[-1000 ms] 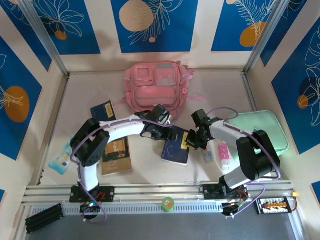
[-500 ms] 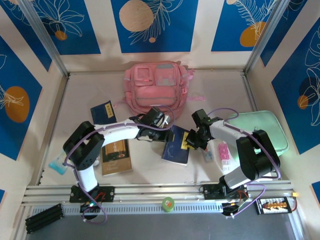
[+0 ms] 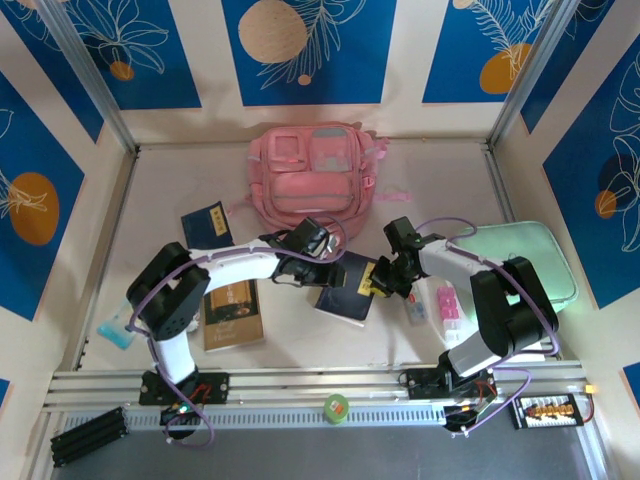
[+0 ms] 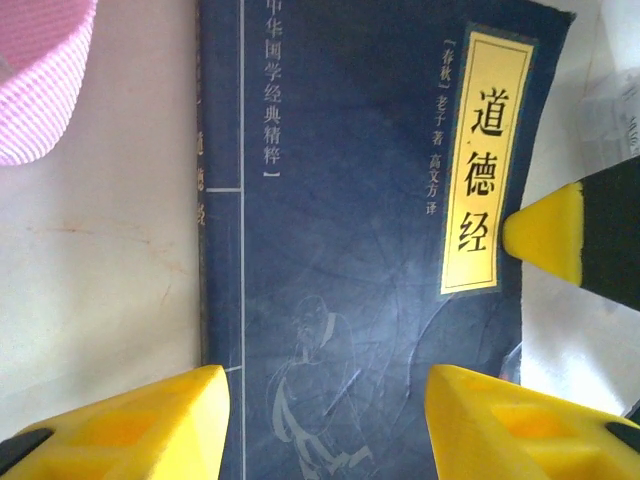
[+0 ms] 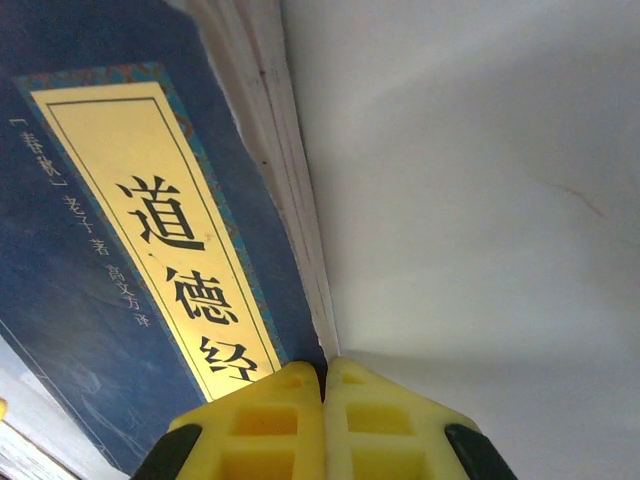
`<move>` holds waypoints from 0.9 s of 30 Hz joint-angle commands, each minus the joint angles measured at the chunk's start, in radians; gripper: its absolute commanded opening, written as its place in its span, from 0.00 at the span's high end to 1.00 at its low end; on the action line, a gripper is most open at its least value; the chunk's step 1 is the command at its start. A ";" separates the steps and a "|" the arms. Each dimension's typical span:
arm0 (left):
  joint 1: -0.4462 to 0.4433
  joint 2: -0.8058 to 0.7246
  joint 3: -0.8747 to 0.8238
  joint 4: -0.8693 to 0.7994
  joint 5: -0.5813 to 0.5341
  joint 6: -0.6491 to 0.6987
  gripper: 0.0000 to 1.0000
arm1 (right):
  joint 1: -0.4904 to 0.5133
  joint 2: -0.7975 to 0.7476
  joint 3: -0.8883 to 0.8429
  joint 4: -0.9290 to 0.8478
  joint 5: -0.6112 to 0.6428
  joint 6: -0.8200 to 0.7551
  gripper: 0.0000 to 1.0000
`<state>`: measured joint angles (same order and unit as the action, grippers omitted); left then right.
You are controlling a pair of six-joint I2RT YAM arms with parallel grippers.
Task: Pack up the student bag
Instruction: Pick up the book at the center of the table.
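The student bag (image 3: 310, 175), a pink backpack, lies flat at the back of the table, and one of its pink straps (image 4: 40, 70) shows in the left wrist view. A dark blue book (image 3: 343, 288) with a yellow title label lies in front of the bag. My left gripper (image 3: 318, 262) hovers open over the book (image 4: 340, 200), one finger (image 4: 130, 425) past the spine and the other over the cover. My right gripper (image 3: 368, 283) is shut, its tips (image 5: 325, 375) pressed against the page edge of the book (image 5: 110, 250).
A mint-green case (image 3: 520, 262) lies at the right edge, with a pink item (image 3: 448, 303) beside it. A brown book (image 3: 233, 312), a small blue book (image 3: 207, 224) and a pale packet (image 3: 120, 325) lie on the left. A green tape roll (image 3: 336, 405) sits on the front rail.
The blue book has slid a little left and turned, with the shut right gripper at its edge. The left gripper's jaws narrowed, then widened again over the book.
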<state>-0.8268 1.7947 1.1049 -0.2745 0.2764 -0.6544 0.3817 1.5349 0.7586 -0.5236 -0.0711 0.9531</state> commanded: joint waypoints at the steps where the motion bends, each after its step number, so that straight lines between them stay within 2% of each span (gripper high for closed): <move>1: -0.002 0.044 0.022 -0.037 0.006 -0.010 0.45 | -0.001 0.074 -0.065 0.019 0.069 0.021 1.00; 10: -0.002 0.104 0.061 -0.059 0.032 -0.014 0.45 | -0.004 0.077 -0.064 0.022 0.062 0.017 1.00; 15: -0.002 0.103 0.063 -0.077 -0.002 -0.014 0.41 | -0.004 0.077 -0.065 0.020 0.060 0.016 1.00; 18: -0.002 0.112 0.076 -0.054 0.048 -0.016 0.44 | -0.006 0.079 -0.064 0.022 0.057 0.015 1.00; 22: -0.002 0.119 0.060 0.059 0.188 -0.067 0.50 | -0.009 0.080 -0.065 0.026 0.054 0.013 1.00; 27: -0.002 0.042 0.034 0.139 0.241 -0.096 0.58 | -0.010 0.077 -0.067 0.027 0.050 0.012 1.00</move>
<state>-0.8001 1.8832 1.1389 -0.2886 0.3382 -0.7189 0.3668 1.5356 0.7551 -0.5182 -0.0952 0.9524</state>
